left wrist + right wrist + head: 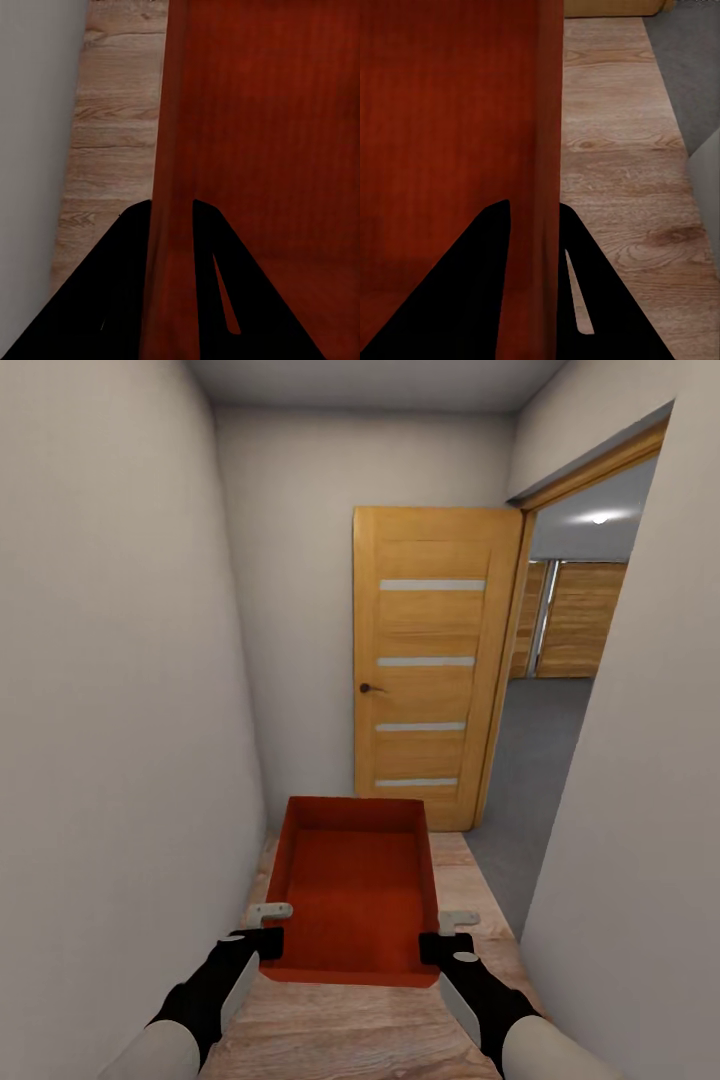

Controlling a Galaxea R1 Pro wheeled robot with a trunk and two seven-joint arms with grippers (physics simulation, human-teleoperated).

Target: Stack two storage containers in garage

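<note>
- Orange-red wall sits pinched between each pair of black fingers: the left gripper (172, 217) is closed on the left side wall of the bin (352, 890), and the right gripper (534, 217) is closed on its right side wall, one finger inside and one outside in both wrist views.
- In the head view both grippers clamp the bin near its near corners, left gripper (262, 940) and right gripper (442, 945), with the arms reaching forward from below.
- The bin is carried level and open side up, empty inside, hanging over the wood-plank floor (340, 1030) of a narrow corridor, straight ahead of the robot.
- Plain cream walls close in on both sides; the left wall (120, 710) runs near the bin's left side.
- Ahead stands an open wooden door (432, 660), swung back against the end of the corridor, and to its right a doorway onto grey flooring (535, 760) lit by a ceiling light (599, 517).
- Judged progress: one bin is lifted and in transit; it is not yet set down. The grey room past the doorway may be the garage, but I cannot tell for sure.
- Left to do, as far as I can judge: turn through the doorway, place this bin, and deal with the second bin, whose place I cannot tell from here.
</note>
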